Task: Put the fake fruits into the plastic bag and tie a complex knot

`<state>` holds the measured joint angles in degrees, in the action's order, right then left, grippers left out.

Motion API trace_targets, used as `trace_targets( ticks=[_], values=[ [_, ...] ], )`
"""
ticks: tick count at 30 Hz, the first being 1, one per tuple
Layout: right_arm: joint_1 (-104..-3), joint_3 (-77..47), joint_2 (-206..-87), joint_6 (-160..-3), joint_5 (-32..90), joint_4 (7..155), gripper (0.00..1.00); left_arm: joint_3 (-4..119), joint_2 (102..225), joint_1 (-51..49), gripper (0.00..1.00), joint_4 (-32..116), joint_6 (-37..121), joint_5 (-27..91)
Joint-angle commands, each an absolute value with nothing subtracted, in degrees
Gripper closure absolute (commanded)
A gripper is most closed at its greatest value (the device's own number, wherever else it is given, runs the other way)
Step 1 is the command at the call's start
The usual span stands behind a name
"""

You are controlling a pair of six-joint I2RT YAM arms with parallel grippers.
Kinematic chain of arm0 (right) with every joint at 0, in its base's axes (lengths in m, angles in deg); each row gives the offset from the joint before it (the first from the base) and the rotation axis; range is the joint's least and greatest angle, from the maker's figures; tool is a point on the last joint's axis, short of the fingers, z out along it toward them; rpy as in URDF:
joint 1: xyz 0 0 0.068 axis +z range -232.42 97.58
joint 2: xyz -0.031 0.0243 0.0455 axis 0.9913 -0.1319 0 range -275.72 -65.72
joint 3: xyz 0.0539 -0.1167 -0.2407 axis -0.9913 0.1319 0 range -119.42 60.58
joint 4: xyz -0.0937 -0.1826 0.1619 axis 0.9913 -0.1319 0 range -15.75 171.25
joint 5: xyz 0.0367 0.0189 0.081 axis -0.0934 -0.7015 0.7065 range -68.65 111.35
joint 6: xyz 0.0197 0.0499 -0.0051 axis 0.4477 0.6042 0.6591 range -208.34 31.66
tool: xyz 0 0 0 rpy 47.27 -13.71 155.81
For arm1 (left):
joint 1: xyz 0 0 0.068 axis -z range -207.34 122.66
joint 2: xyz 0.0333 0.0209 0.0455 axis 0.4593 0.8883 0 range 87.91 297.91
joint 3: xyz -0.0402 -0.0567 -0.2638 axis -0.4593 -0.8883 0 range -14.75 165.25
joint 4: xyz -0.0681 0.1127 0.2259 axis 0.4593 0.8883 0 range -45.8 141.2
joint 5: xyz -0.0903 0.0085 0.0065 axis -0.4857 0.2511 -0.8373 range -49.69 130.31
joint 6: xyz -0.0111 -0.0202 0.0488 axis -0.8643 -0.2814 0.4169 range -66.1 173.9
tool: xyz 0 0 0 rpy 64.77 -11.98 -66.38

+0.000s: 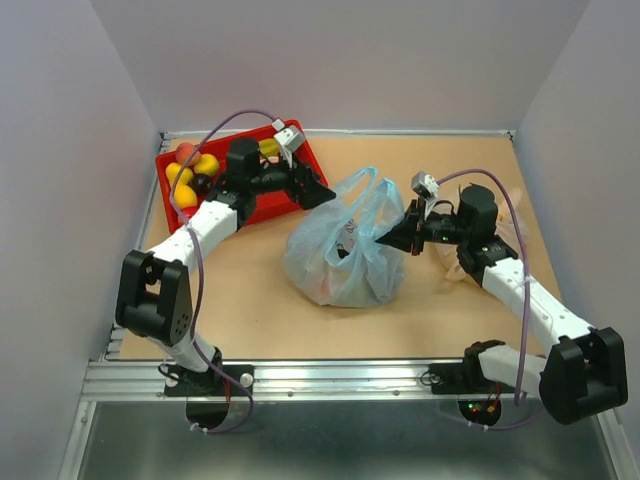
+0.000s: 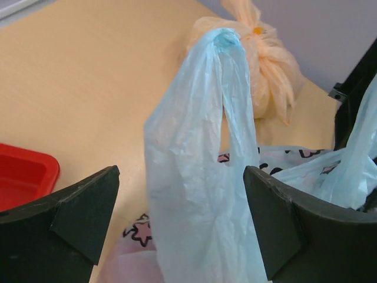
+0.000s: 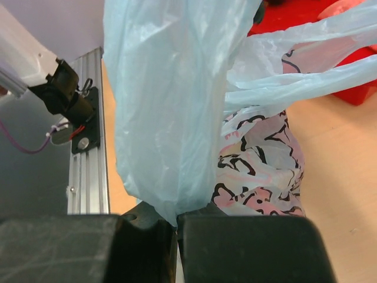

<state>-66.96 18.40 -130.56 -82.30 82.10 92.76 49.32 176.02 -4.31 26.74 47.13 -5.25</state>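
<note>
The thin light-blue printed plastic bag point(image 1: 340, 262) sits mid-desk. The right gripper point(image 1: 395, 238) is clamped on one handle strip point(image 3: 171, 106); the left gripper point(image 2: 182, 177) gapes wide around the other loop point(image 2: 227, 88), holding nothing. Glossy plastic fruits point(image 1: 190, 178) lie in the red rectangular tray point(image 1: 270, 208), far-left corner. Handle-gathering for the knot, apparently; next, the left must close on that loop

Soft, even, bright light falls from above in all three views, leaving only faint shadows on the tan wooden table point(image 1: 250, 300). It glows through the thin crinkly light-blue plastic bag point(image 1: 345, 245) without glare. In both wrist views the nearest foreground along the bottom edge looks soft and grainy.
</note>
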Motion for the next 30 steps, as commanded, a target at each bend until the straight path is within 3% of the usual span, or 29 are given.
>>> trace_targets(
  ticks=[1,11,30],
  values=[
    [-66.6,15.8,-128.1,-90.4,86.7,92.8,1.0,56.3,178.5,-7.5,0.01,22.4,50.9,-32.2],
    [-66.6,13.1,-131.2,-95.4,88.3,91.2,1.0,59.0,185.9,-6.6,0.01,28.7,58.2,-40.6],
    [-66.4,13.6,-131.6,-100.1,88.0,87.0,1.0,57.9,191.8,-5.6,0.01,22.0,54.3,-26.6]
  ],
)
